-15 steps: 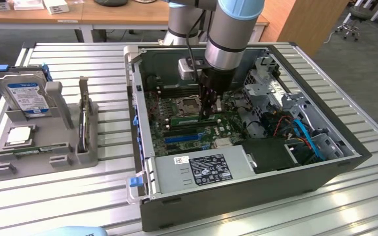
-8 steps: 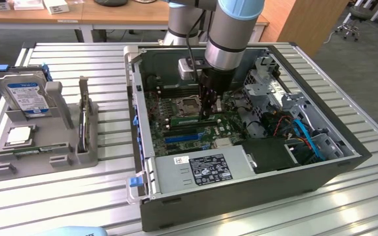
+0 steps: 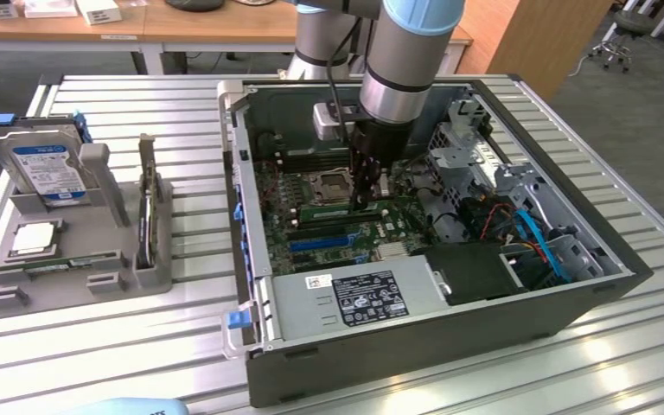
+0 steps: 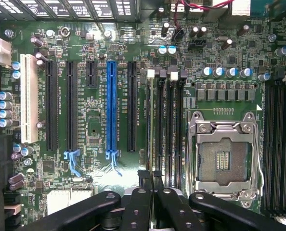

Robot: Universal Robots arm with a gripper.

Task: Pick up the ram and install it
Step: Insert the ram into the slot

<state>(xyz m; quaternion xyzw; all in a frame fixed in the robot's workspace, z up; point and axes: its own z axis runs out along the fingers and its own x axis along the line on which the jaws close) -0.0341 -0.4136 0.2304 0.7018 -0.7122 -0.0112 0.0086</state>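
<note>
Inside the open computer case [image 3: 424, 346], the arm reaches straight down over the motherboard, and the gripper [image 3: 363, 201] [image 4: 151, 174] hangs just beside the empty CPU socket [image 3: 329, 183] [image 4: 223, 159]. Its black fingers [image 4: 139, 202] are drawn nearly together and pinch the ram [image 3: 322, 210] [image 4: 148, 125], which the wrist view shows edge-on as a thin green strip. The stick runs parallel to the socket's side and lies along the dark memory slots [image 4: 169, 120], between the socket and the blue expansion slot [image 4: 111, 106]. Whether its lower edge already touches a slot or hangs just above cannot be told. Well apart from the socket, outside the case on the exterior view's left, a grey holder [image 3: 101, 251] carries a blue-labelled hard drive [image 3: 44, 169]
</note>
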